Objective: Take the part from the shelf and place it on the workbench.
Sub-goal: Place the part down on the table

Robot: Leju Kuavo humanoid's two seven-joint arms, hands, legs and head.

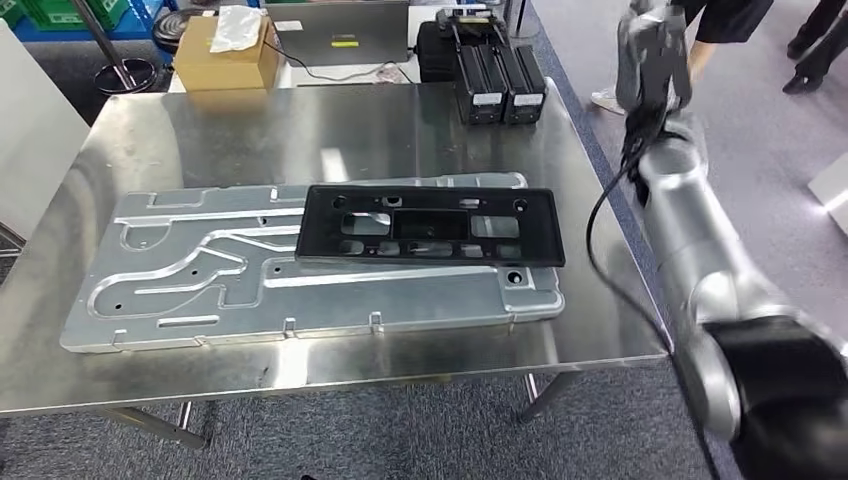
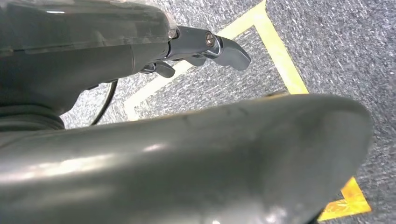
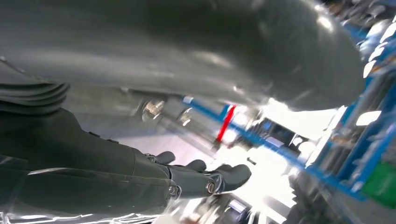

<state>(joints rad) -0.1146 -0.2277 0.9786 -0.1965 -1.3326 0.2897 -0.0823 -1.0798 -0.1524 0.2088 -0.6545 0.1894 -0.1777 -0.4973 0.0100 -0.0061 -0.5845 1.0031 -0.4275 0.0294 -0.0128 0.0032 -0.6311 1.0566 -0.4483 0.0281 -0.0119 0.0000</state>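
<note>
The black rectangular plastic part [image 1: 430,225], a frame with several cut-outs, lies flat on a silver stamped metal plate [image 1: 250,280] on the steel workbench [image 1: 300,130]. My right arm rises along the table's right side, and my right hand [image 1: 655,50] is lifted high beyond the far right corner, well away from the part. In the right wrist view the right hand's fingers [image 3: 224,177] are stretched out with nothing in them. In the left wrist view my left hand [image 2: 205,46] hangs over grey carpet, its fingers apart and empty.
Black battery-like units [image 1: 495,75], a cardboard box [image 1: 225,50] and a laptop [image 1: 340,35] stand at the bench's far edge. A person's legs [image 1: 720,20] are at the far right. Blue racking [image 3: 289,149] is blurred behind the right hand. Yellow floor tape [image 2: 280,51] crosses the carpet.
</note>
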